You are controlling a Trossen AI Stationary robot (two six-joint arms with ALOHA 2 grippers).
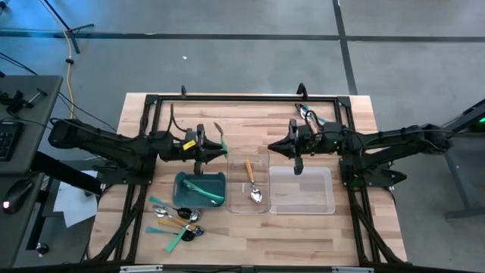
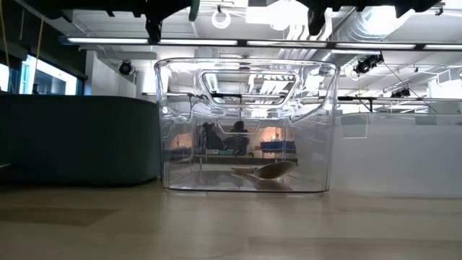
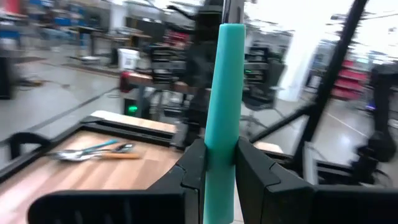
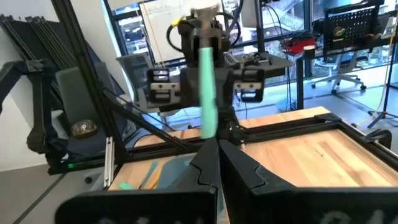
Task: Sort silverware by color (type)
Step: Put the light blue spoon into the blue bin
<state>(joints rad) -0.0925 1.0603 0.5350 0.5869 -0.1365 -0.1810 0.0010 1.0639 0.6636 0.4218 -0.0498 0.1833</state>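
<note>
My left gripper (image 1: 209,144) hovers above the table's middle, just beyond the teal bin (image 1: 184,182), shut on a teal-handled utensil (image 3: 224,87). It also shows in the right wrist view as a teal utensil (image 4: 208,93). My right gripper (image 1: 282,148) faces it from the right, shut and empty, beyond the clear trays. One teal utensil (image 1: 206,191) lies in the bin. An orange-handled spoon (image 1: 251,182) lies flat in the middle clear tray (image 1: 236,203). More silverware (image 1: 178,220) lies in a loose pile on the table near the front left. My left gripper pinches the teal handle (image 3: 219,158) between its two fingers (image 3: 194,168). The fingers are level and point toward the table's right, with the handle lying across them. A long stretch of handle, ending where the metal head begins, sticks out past the fingers. The utensil is clear of table and bins.
A second clear tray (image 1: 303,208) stands empty to the right of the first. A few utensils (image 1: 308,115) lie at the table's far right, near the black frame (image 1: 242,98) that rims the table. Bare wood lies along the front edge.
</note>
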